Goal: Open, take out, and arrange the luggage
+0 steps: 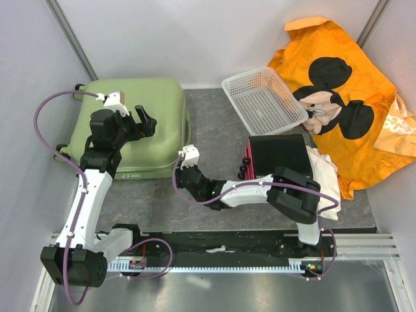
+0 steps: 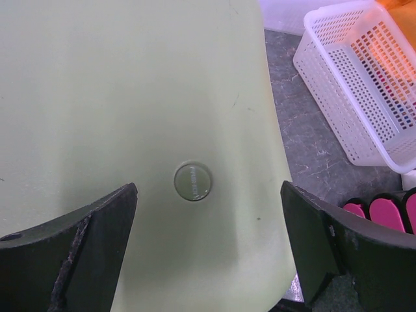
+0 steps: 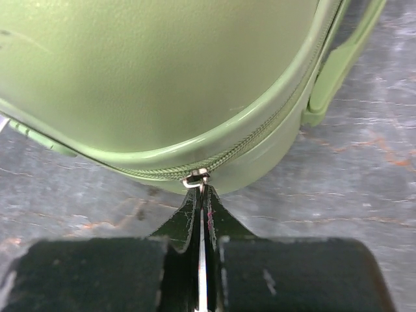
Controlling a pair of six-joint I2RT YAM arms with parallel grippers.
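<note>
My right pincer is pinched shut on the little metal zip tab at the near right corner of the big pale green hard suitcase lying far left, my left pincer wide open above it.

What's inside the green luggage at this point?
Nothing can be seen: the luggage lies closed, hiding whatever it holds. The right gripper pinches the zipper pull at its edge.
</note>
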